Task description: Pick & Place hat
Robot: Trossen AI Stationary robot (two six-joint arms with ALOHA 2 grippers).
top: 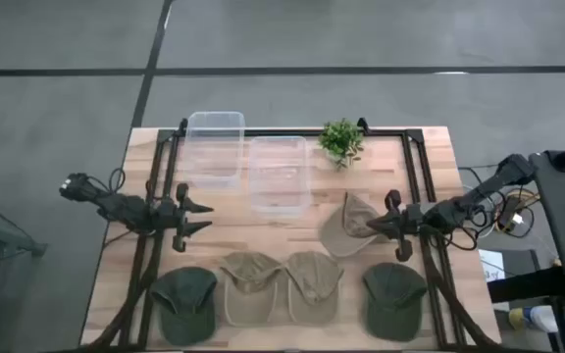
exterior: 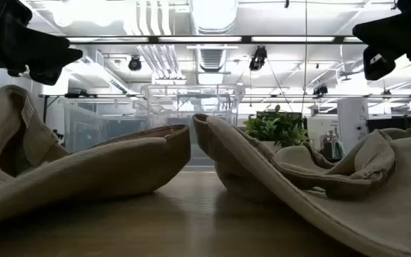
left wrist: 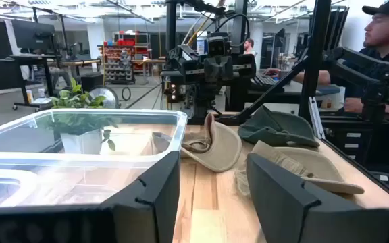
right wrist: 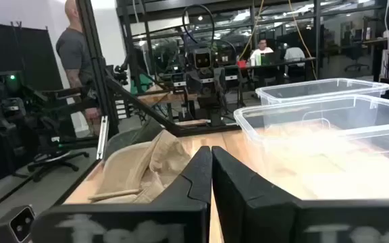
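High view: right gripper (top: 392, 226) shut on nothing above the tan hat (top: 346, 226), at about 3 o'clock of table centre, beside the clear bins (top: 279, 175). Left gripper (top: 192, 218) released, waiting at 9 o'clock.
Right wrist view: fingers (right wrist: 193, 177) pressed together.
No hat picked up yet, I'd say; next grasp a hat, swing it over a bin, then release.
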